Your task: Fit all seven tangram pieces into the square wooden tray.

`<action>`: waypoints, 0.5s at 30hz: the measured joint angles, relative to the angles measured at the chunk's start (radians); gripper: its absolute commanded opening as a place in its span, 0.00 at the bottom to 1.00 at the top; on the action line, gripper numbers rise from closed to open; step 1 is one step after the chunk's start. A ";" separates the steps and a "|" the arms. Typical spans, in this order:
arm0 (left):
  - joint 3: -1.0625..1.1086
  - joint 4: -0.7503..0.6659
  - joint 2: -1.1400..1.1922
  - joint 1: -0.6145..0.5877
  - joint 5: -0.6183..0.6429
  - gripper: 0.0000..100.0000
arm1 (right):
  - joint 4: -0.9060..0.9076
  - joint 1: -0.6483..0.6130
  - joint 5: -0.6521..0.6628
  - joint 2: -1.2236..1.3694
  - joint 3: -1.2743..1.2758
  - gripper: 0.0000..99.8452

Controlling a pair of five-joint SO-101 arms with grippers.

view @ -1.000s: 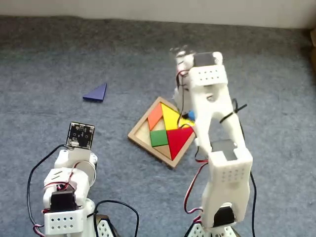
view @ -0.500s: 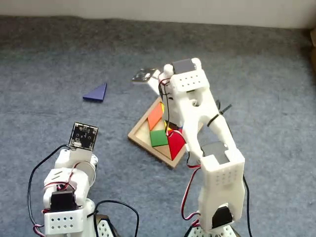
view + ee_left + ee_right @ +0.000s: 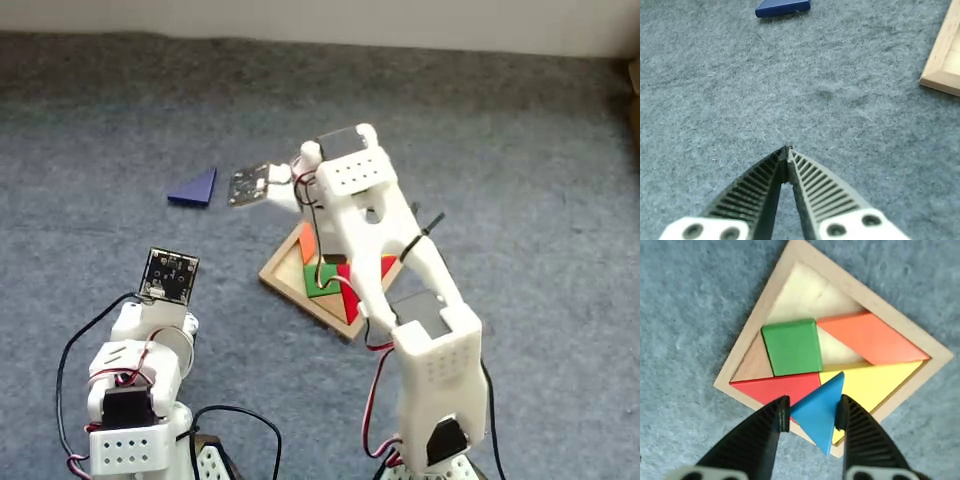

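The square wooden tray (image 3: 860, 295) lies on the grey carpet. In it are a green square (image 3: 791, 346), an orange parallelogram (image 3: 867, 337), a yellow triangle (image 3: 880, 380), a red triangle (image 3: 770, 386) and a wood-coloured triangle (image 3: 754, 365). My right gripper (image 3: 812, 413) hangs above the tray, shut on a light blue triangle (image 3: 821, 407). In the high view the right arm covers much of the tray (image 3: 285, 275). A dark blue triangle (image 3: 195, 188) lies on the carpet to the tray's left. My left gripper (image 3: 786, 151) is shut and empty, low over the carpet, short of the dark blue triangle (image 3: 782, 7).
The left arm's base (image 3: 130, 400) stands at the front left. A corner of the tray (image 3: 945, 65) shows beside the left gripper's path. Open carpet lies between the left gripper and the dark blue triangle. A pale wall runs along the far edge.
The right arm has swung left a little, carrying its gripper from over the tray's right side to about its middle. The left arm has hardly shifted.
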 measured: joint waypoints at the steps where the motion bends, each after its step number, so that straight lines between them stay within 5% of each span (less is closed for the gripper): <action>1: 0.000 0.000 0.000 0.000 0.000 0.01 | -0.012 -0.008 0.000 0.000 0.012 0.15; 8: 0.000 0.000 0.000 0.000 0.000 0.01 | -0.186 -0.015 0.006 0.000 0.140 0.15; 15: 0.000 0.000 0.000 0.000 0.000 0.01 | -0.261 -0.017 0.006 0.000 0.180 0.29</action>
